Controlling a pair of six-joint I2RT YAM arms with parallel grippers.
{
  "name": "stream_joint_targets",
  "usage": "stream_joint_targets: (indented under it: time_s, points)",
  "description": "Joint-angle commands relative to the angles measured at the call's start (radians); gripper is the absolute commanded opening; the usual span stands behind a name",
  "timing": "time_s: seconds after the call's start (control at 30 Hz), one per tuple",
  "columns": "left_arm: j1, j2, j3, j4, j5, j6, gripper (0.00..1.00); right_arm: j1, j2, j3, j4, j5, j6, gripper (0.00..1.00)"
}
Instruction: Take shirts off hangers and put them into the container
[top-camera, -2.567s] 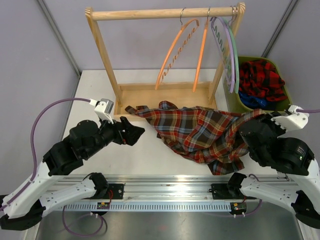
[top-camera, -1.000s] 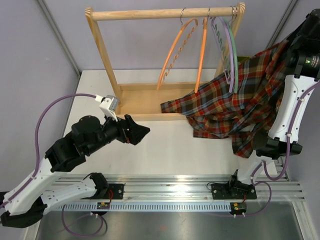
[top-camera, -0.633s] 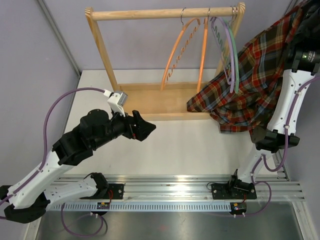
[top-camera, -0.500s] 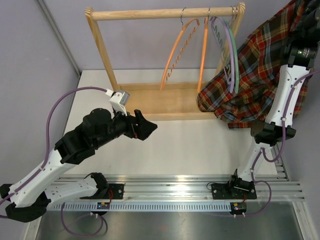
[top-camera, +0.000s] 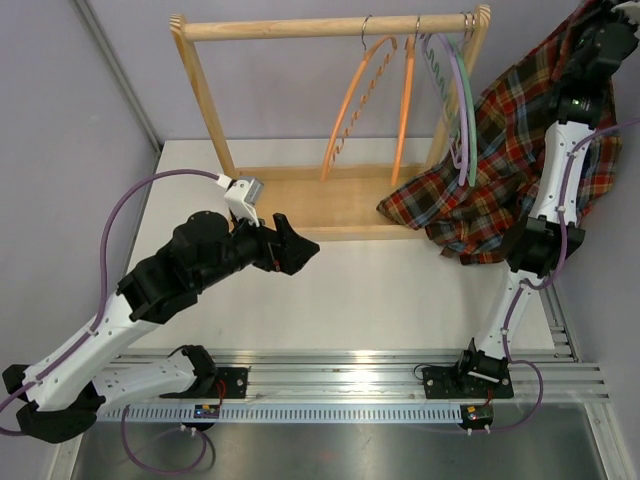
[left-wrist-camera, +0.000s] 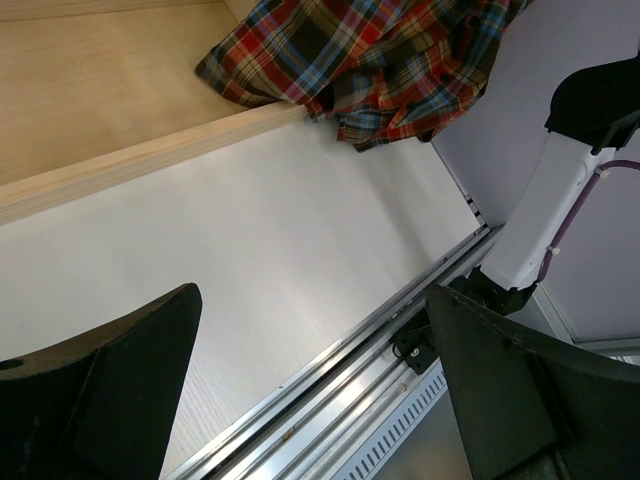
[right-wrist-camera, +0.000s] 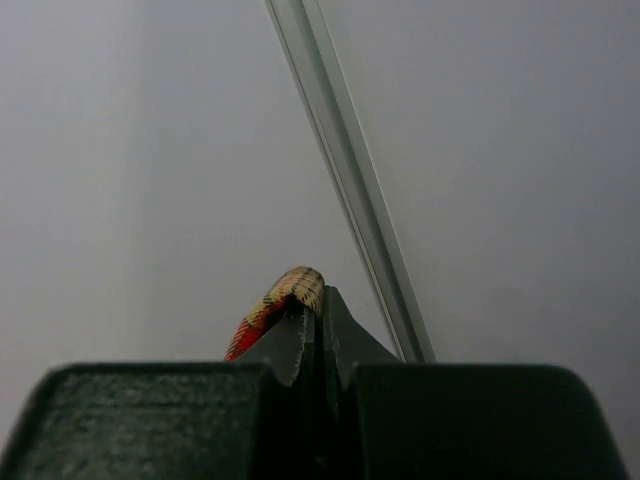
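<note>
The brown, navy and orange-red tartan shirt hangs at the right. It runs from the top right corner down to the right end of the rack's wooden tray. My right gripper is shut on a fold of this shirt, raised high on its arm. Empty hangers hang on the rail: two orange, plus pale green and lilac. The container is hidden behind the hanging shirt. My left gripper is open over the table in front of the tray, holding nothing. Its wrist view shows the shirt's hem.
The wooden rack stands at the back of the white table. The tray's front lip lies just ahead of the left gripper. An aluminium rail with the arm bases runs along the near edge.
The right arm has lifted the tartan shirt off the table, up and to the right. The left arm has moved forward and right toward the rack, still open.
</note>
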Motion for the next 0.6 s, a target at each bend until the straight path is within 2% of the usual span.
stream_joint_targets:
  time_s: [0.0,0.03,0.17,0.3,0.47,0.57]
  points:
    - [0.006,0.005,0.016,0.079,0.047,-0.017,0.99,0.003,0.026,-0.109,-0.204,-0.021,-0.005,0.0]
    - [0.007,0.006,0.016,0.084,0.048,-0.018,0.99,0.004,0.03,-0.149,-0.229,-0.016,-0.007,0.0]
    - [0.009,0.002,0.008,0.082,0.055,-0.023,0.99,0.006,0.089,-0.114,-0.434,-0.024,0.006,0.0]
    - [0.01,-0.006,-0.008,0.09,0.05,-0.029,0.99,0.021,0.089,-0.128,-0.553,-0.021,-0.01,0.0]
    - [0.012,-0.018,-0.041,0.127,0.062,-0.04,0.99,0.044,0.075,-0.215,-0.758,-0.019,0.016,0.0]
    - [0.013,-0.023,-0.045,0.134,0.068,-0.035,0.99,0.046,0.034,-0.332,-0.797,-0.065,0.062,0.0]
